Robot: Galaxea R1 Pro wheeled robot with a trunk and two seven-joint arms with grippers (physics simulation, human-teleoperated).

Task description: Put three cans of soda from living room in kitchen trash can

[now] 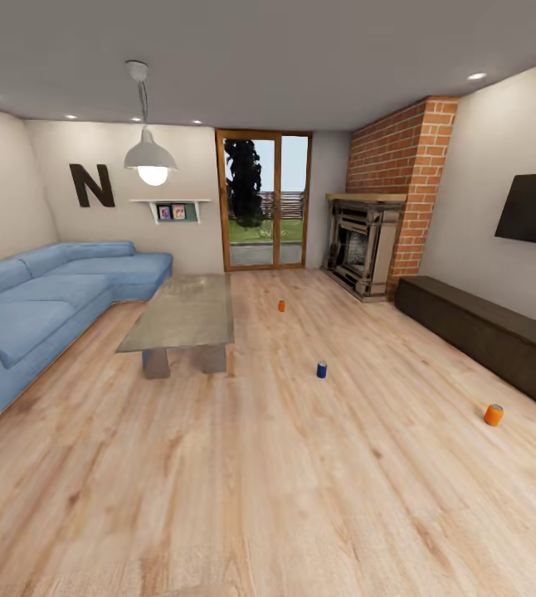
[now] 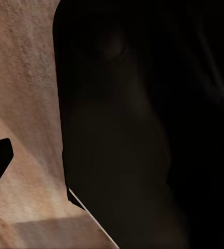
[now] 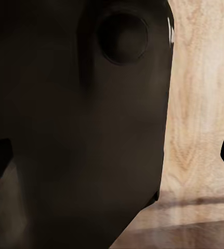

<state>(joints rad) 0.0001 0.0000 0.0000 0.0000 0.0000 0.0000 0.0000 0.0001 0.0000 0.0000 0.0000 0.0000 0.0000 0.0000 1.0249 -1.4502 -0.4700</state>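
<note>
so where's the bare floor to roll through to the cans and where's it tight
Widest bare wood floor spans the foreground, between the blue sofa and the dark low cabinet. A lane runs between the grey low table and the blue can toward the far orange can. Tightest: the near orange can close beside the cabinet, and the sofa-table gap.
</note>
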